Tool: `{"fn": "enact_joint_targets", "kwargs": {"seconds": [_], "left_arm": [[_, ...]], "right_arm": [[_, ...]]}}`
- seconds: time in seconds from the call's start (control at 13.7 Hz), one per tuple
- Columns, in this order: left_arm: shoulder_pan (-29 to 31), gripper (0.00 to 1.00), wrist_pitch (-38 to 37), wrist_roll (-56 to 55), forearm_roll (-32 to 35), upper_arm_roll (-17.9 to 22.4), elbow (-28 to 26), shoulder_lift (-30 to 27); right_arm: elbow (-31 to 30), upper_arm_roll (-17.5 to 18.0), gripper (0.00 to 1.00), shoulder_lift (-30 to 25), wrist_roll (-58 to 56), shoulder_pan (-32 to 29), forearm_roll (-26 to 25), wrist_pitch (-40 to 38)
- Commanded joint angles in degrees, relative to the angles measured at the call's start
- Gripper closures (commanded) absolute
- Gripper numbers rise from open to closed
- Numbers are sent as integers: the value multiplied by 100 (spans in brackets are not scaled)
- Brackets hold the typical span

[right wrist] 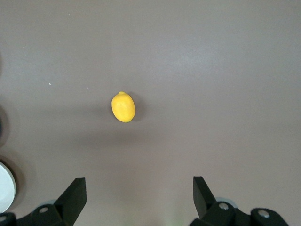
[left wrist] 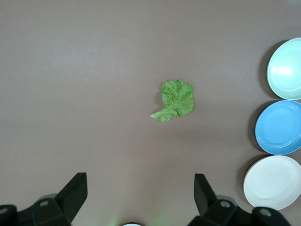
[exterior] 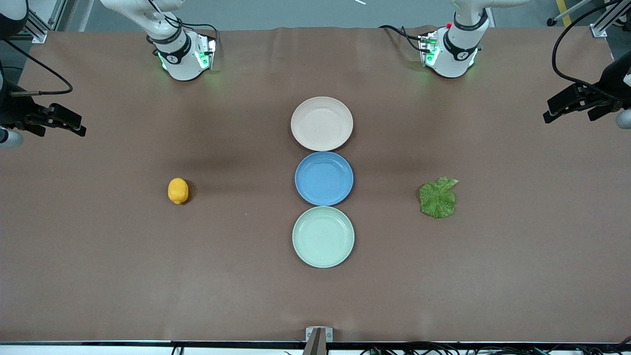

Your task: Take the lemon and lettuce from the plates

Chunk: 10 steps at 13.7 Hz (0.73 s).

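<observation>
Three plates sit in a row: green plate [exterior: 323, 237] nearest the front camera, blue plate [exterior: 324, 178], then beige plate [exterior: 321, 123]. Beside the blue plate, on the table, lie the lemon [exterior: 178, 191] toward the right arm's end and the lettuce [exterior: 438, 197] toward the left arm's. Both the right gripper [right wrist: 139, 193] and left gripper [left wrist: 141, 190] hang above the table's ends, jaws apart.

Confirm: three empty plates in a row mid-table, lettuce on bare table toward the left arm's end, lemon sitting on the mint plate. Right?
Not quite. The lemon is not on the mint plate; it lies on the bare table toward the right arm's end, as the front view shows. The rest holds: all three plates are empty, and the lettuce lies on bare table toward the left arm's end.
</observation>
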Motion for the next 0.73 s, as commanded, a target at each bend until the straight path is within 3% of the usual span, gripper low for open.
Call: {"fn": "enact_joint_targets", "kwargs": {"seconds": [0.0, 0.66], "left_arm": [[7, 0, 28, 254, 96, -13, -9, -40], [-10, 0, 28, 254, 96, -39, -9, -40]], "right_arm": [[-257, 10, 0, -272, -38, -4, -9, 59], [-327, 10, 0, -342, -38, 13, -9, 85]]}}
